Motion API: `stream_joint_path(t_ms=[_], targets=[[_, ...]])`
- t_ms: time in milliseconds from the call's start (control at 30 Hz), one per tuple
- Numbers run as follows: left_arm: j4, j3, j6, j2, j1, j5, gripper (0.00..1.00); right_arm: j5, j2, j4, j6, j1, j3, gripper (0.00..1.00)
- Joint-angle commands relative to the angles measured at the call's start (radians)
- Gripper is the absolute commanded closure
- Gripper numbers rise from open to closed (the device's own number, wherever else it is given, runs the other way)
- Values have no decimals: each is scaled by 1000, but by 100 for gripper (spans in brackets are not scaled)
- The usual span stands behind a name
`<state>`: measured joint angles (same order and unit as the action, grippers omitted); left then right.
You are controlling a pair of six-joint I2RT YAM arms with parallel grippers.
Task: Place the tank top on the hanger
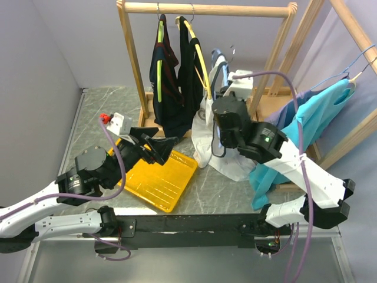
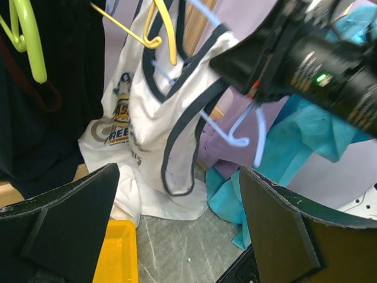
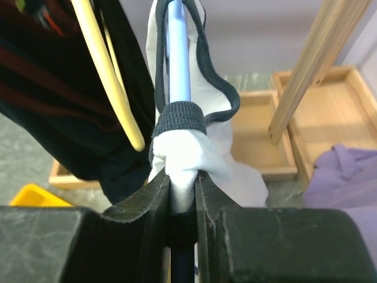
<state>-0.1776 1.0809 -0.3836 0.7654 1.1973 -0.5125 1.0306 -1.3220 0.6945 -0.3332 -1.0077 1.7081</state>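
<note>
The right pincer [image 3: 182, 184] is pinched nearly closed on a bunched fold of the tank top [image 3: 184, 154]. The white cloth and its dark trim are wrapped around the arm of the light-blue hanger [image 3: 178, 56], which runs up out of the grip. The rest of the tank top hangs down from that grip, in front of the wooden rack [image 1: 206, 9] and just beside the dark garments [image 1: 177, 88] on the yellow hanger [image 1: 201, 59]. Its lower hem lies crumpled on the desk [image 1: 218, 190]. The left pincer [image 1: 160, 147] is spread wide and holds nothing. It hovers above the yellow tray [image 1: 159, 180], facing the tank top and clear of it.
</note>
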Motion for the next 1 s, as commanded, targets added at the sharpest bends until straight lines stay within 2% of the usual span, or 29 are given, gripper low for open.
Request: stream_joint_path(t_ms=[0,200,367,567,667,767,967], targets=[[33,11,-11,8,2,22,11,8,65,-65,-96,-2,-102,100],[33,7,-15,8,4,19,11,-20,107,-49,-171,0,-243,100],[40,7,-17,14,2,20,11,-67,115,-38,-190,18,-255,100],[43,17,-17,32,2,28,11,-92,-19,51,-213,21,-117,100],[38,16,-20,29,2,35,12,-112,-7,-21,-187,40,-169,100],[35,11,-20,28,2,26,12,-130,18,-17,-173,75,-147,100],[46,16,-18,34,4,35,12,-95,-8,86,-129,135,94,100]])
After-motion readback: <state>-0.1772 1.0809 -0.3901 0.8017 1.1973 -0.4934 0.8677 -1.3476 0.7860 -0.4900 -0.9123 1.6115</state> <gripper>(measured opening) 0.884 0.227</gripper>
